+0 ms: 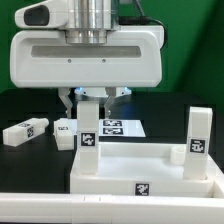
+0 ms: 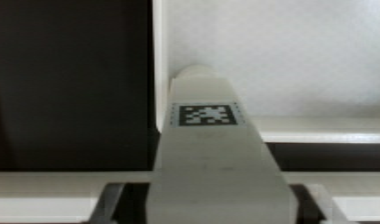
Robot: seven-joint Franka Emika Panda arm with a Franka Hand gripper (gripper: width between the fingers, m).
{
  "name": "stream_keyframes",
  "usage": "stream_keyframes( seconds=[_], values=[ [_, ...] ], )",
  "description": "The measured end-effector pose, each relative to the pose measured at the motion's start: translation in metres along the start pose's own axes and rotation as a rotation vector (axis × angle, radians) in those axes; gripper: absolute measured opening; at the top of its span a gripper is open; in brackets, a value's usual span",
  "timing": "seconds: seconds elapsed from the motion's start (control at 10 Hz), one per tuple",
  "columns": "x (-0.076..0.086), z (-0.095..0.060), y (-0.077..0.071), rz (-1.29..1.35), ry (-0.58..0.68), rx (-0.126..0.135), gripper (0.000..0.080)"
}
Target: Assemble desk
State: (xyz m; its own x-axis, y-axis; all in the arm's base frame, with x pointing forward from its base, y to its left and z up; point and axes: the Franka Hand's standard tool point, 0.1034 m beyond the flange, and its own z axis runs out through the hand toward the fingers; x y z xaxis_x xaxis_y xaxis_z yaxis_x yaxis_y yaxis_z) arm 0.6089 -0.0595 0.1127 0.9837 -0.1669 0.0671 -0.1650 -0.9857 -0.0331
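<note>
We find the tabletop (image 1: 150,172) foremost on the bench (image 1: 30,165); one upright leg (image 1: 88,140) stands at its front corner on the exterior view's left, another upright leg (image 1: 197,133) at the right; two loose legs (image 1: 25,130) lie further left; the marker board (image 1: 118,127) lies behind.

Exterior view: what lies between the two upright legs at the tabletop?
Mostly bare tabletop stretches between the held leg and the other upright leg; a small round white piece stands by the latter. That shows in the exterior view; the wrist view frames just the held leg.
</note>
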Motion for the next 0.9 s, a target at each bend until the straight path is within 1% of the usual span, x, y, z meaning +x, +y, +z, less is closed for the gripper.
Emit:
stream_keyframes(
  seconds=[0.2, 0.4, 0.9],
  values=[
    [-0.0002, 0.0009, 0.0006, 0.192, 0.007, 0.001, 0.0288],
    [0.0003, 0.0014, 0.003, 0.429, 0.026, 0.02, 0.0289],
    [0.0, 0.0021, 0.0038, 0.927, 0.032, 0.044, 0.029]
  ],
)
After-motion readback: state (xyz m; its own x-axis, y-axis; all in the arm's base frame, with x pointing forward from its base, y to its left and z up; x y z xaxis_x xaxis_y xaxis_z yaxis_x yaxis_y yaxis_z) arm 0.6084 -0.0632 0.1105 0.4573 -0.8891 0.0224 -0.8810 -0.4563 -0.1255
